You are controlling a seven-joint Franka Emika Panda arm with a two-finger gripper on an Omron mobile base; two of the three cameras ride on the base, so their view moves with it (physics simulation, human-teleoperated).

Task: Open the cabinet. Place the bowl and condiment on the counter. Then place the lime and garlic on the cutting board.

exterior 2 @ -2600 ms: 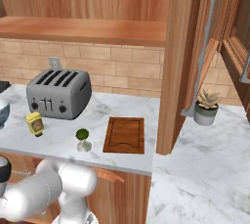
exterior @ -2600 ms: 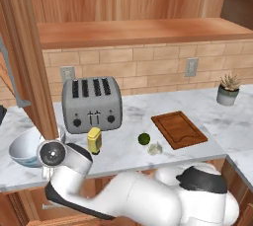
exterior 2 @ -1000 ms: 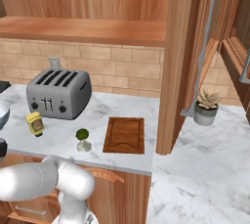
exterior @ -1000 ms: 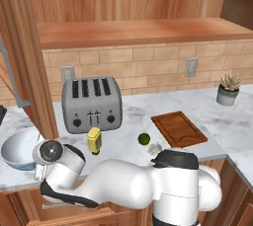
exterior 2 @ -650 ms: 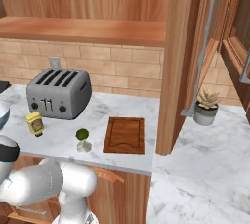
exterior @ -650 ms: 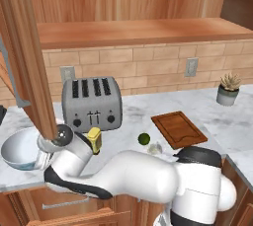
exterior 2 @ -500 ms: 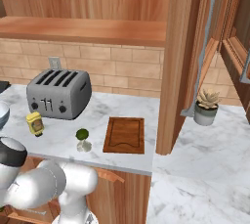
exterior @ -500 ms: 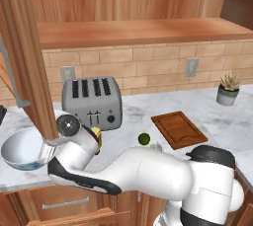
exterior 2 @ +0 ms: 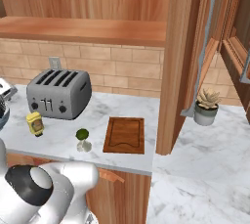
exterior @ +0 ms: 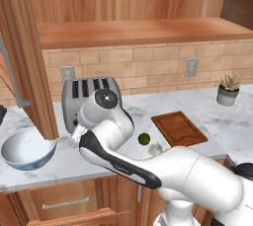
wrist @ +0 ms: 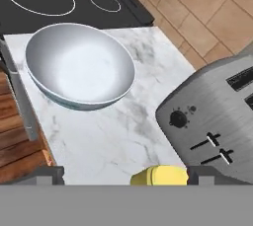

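My claw [wrist: 126, 173] hangs spread wide and empty to the left of the small yellow condiment bottle [wrist: 159, 175], which stands clear of its tips on the white marble counter [wrist: 116, 131] beside the grey toaster [wrist: 217, 116]. The wide white bowl [wrist: 79, 64] sits alongside, already down.

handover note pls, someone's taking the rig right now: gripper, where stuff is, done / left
Gripper: empty, fingertips off to the left of the condiment.
Cabinet: door open.
Bowl: on the counter, left of the toaster.
Condiment: upright on the counter in front of the toaster.
Lime and garlic: on the counter, just left of the cutting board, nothing on the board.
Done: cabinet, bowl, condiment looks placed.
Left: lime and garlic onto the board.
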